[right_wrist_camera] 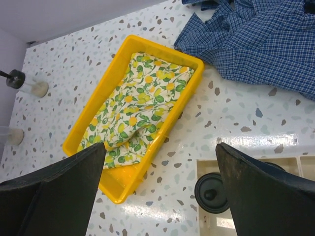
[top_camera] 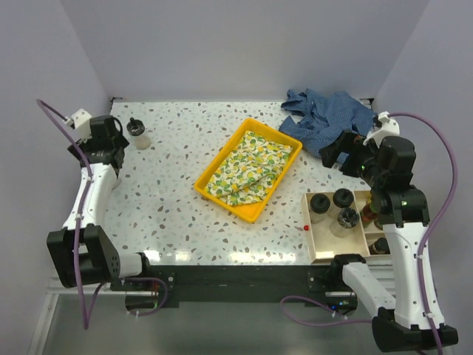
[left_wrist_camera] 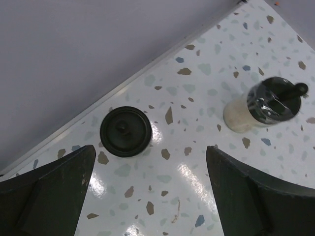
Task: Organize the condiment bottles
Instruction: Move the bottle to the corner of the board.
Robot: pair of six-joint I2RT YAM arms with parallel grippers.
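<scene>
- Lettering on the condiment bottles was too small to read from any view.
- Tabletop (top_camera: 185, 222) was glossy white terrazzo flecked with grey, brown and blue, closed in by plain pale walls (top_camera: 244, 44) on three sides.
- Yellow tray (top_camera: 214, 194) sat aslant in the middle and held a folded lemon-print cloth (top_camera: 247, 168).
- Blue checked shirt (top_camera: 325, 115) lay crumpled at the far right corner.
- Wooden organizer (top_camera: 319, 248) stood at the near right, partly hidden by the right arm. In its compartments were one dark-lidded jar (top_camera: 320, 203), a second dark-lidded jar (top_camera: 342, 197), a clear bottle (top_camera: 344, 220) and an amber bottle (top_camera: 367, 211).
- Small red thing (top_camera: 305, 228) lay on the table just left of the organizer.
- Left gripper (left_wrist_camera: 150, 162) hung at the far left corner, jaws spread wide with nothing between them. Just beyond its fingers stood a squat black-lidded jar (left_wrist_camera: 126, 132), and to its right, apart, a black-capped bottle (left_wrist_camera: 261, 105) of something pale.
- Right gripper (right_wrist_camera: 161, 157) was also spread wide and empty, above the table between the organizer and the shirt.
</scene>
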